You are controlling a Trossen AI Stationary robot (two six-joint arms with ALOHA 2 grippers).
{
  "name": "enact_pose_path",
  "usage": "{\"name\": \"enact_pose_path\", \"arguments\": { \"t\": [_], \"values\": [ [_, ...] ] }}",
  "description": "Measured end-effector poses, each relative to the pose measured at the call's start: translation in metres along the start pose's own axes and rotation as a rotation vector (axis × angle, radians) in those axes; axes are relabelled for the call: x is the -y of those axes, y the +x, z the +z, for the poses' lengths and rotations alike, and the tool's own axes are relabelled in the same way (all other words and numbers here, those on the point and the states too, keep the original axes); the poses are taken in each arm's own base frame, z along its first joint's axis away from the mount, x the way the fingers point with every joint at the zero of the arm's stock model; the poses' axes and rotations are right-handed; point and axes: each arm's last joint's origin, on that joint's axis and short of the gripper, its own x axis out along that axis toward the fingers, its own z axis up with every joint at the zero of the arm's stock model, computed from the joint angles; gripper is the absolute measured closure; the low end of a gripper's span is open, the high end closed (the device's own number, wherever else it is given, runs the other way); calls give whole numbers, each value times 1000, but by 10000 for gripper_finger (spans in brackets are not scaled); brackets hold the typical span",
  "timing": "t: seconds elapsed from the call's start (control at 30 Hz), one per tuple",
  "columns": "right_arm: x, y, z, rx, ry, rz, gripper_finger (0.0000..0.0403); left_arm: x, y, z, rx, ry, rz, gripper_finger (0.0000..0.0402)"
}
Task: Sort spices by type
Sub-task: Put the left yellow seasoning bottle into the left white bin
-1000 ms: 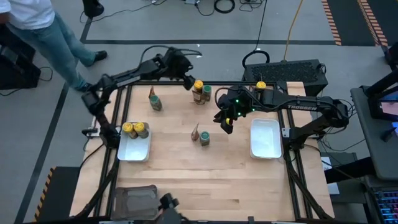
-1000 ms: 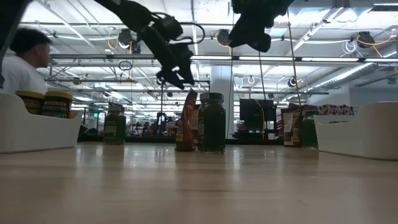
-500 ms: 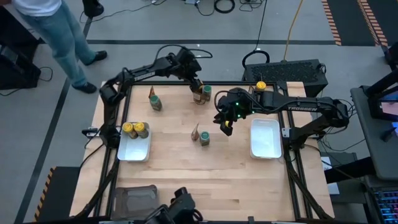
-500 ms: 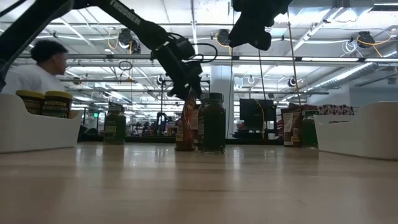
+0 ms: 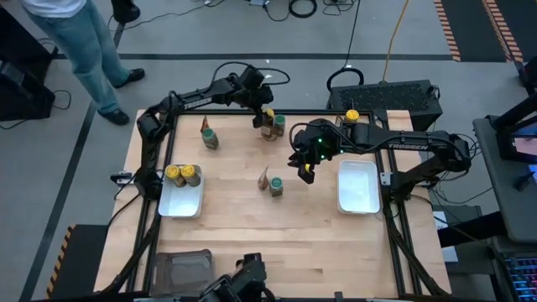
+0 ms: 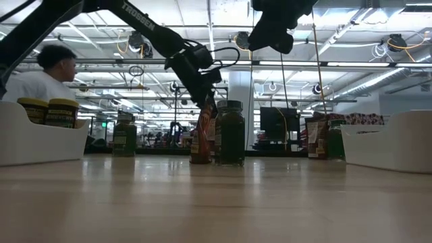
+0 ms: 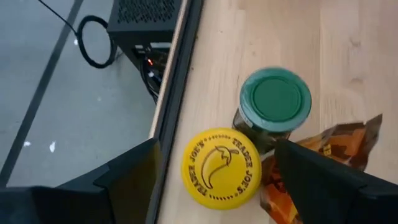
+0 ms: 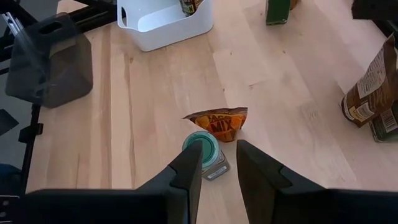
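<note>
On the wooden table (image 5: 226, 210) I count two yellow-lidded jars in the left white tray (image 5: 180, 200), plus one more yellow-lidded jar (image 7: 221, 165) at the far edge under the left gripper (image 5: 262, 111). That gripper's fingers are spread wide on either side of the lid, not touching it. The green-lidded jar (image 7: 275, 102) touches it, with a brown-orange packet (image 7: 323, 149) alongside.

Another green jar (image 8: 205, 152) and packet (image 8: 217, 123) sit mid-table under the right gripper (image 5: 304, 170), which hovers with fingers narrowly parted and holds nothing. One more packet-and-jar pair (image 5: 208, 134) stands far left, and a fourth yellow lid (image 5: 351, 116) by the right arm.

Only the left wrist view shows the lid's chili logo. From above, that cluster is partly covered by the gripper. The right white tray (image 5: 357, 186) and the dark grey tray (image 5: 180, 270) hold no spices that I can see.
</note>
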Motion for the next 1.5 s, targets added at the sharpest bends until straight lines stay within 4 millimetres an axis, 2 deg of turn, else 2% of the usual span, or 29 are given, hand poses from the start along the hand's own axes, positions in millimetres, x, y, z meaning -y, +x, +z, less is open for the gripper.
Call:
{"name": "enact_pose_path", "arguments": {
  "t": [0.57, 1.27, 1.5],
  "values": [
    [0, 0, 0, 1, -12, 0, 321, 1, 25, -10, -32, 3, -30, 80],
    [0, 0, 0, 0, -38, 1, 321, 1, 28, -12, -52, -2, -14, 81],
    [0, 0, 0, 0, -38, 1, 321, 0, 28, -12, -55, -2, -10, 125]
  ]
}}
